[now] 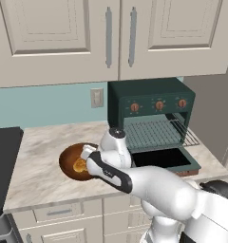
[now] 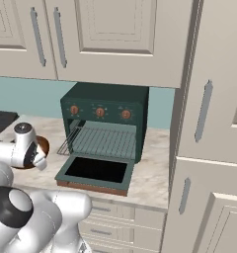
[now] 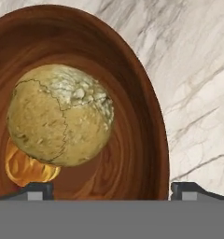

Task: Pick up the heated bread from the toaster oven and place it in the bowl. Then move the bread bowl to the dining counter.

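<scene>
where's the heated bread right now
In the hand view, the heated bread lies inside the bowl, over a golden-orange bread piece. The bowl sits on the marble worktop, left of the toaster oven.

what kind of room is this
A home kitchen, rendered. A dark green toaster oven with its door down sits on a marble worktop under cream cabinets, and the edge of a black stove shows beside it.

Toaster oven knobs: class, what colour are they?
Copper-orange, on the dark green toaster oven; the knobs show best in the left base view.
</scene>
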Controlling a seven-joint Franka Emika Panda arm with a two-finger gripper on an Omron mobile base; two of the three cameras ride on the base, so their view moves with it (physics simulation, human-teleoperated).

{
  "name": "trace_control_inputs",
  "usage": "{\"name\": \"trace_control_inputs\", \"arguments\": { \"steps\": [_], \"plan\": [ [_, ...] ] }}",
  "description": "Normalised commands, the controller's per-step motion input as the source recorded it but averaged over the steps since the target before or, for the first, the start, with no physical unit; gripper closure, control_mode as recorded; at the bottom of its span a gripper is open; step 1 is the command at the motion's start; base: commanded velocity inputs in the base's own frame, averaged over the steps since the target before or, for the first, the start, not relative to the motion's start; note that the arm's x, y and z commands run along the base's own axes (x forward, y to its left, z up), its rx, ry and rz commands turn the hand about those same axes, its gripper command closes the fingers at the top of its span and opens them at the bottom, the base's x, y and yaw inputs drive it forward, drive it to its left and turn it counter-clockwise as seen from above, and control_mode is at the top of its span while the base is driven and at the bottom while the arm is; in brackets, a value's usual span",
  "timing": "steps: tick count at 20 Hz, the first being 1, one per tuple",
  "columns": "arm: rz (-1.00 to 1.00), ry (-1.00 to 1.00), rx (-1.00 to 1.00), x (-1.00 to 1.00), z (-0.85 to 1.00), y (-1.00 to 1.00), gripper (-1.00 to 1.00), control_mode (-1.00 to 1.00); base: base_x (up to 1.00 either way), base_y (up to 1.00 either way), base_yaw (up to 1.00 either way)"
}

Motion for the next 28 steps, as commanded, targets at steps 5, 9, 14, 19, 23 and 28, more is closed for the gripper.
{"name": "trace_control_inputs", "arguments": {
  "steps": [5, 9, 14, 19, 23, 28],
  "plan": [
    [-0.01, 0.00, 0.00, 0.00, -0.29, 0.19, 1.00, -1.00, 0.00, 0.00, 0.00],
    [0.00, 0.01, 0.00, 0.00, 0.00, 0.00, 1.00, -1.00, 0.00, 0.00, 0.00],
    [0.00, -0.01, 0.00, -0.13, 0.02, 0.00, 1.00, -1.00, 0.00, 0.00, 0.00],
    [-0.03, -0.16, 0.00, -0.52, 0.39, 0.00, 1.00, -1.00, 0.00, 0.00, 0.00],
    [-0.16, -0.19, 0.00, -0.52, 0.72, -0.08, 1.00, -1.00, 0.00, 0.00, 0.00],
    [-0.22, -0.11, 0.09, -0.44, 0.77, -0.51, 1.00, -1.00, 0.00, 0.00, 0.00]
  ]
}}
